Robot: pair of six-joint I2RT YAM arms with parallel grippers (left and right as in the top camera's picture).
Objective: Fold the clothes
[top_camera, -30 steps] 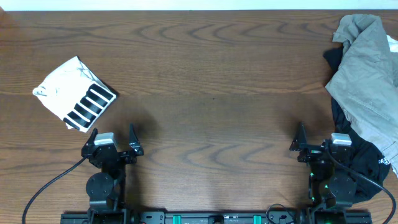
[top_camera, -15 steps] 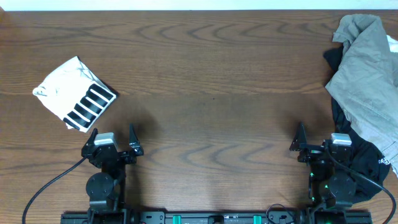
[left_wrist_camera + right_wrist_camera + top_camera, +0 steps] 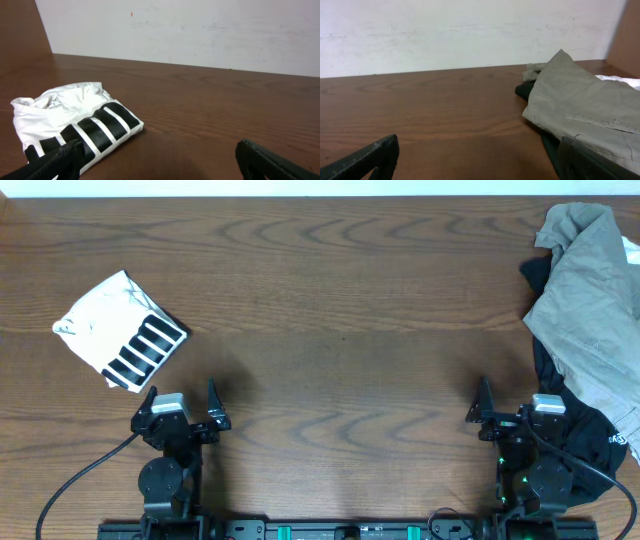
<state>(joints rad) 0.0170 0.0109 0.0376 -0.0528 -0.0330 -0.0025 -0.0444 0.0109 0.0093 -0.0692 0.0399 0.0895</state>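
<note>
The clothes lie in two places. A folded white top with black stripes [image 3: 122, 332] rests at the left, just ahead and left of my left gripper [image 3: 181, 396]. In the left wrist view the top [image 3: 75, 125] lies beyond the left finger, and the gripper [image 3: 160, 162] is open and empty. A loose pile sits at the right edge: wrinkled grey-green trousers [image 3: 590, 310] over a black garment [image 3: 585, 445], with a bit of white cloth [image 3: 632, 250]. My right gripper [image 3: 515, 395] stands open beside the pile, its right finger close to the black garment [image 3: 550, 145] and the trousers [image 3: 585, 110].
A brown wooden table [image 3: 340, 300] runs from the arm bases to a white wall [image 3: 470, 30] at the far edge. Black cables trail from both grippers to the near edge.
</note>
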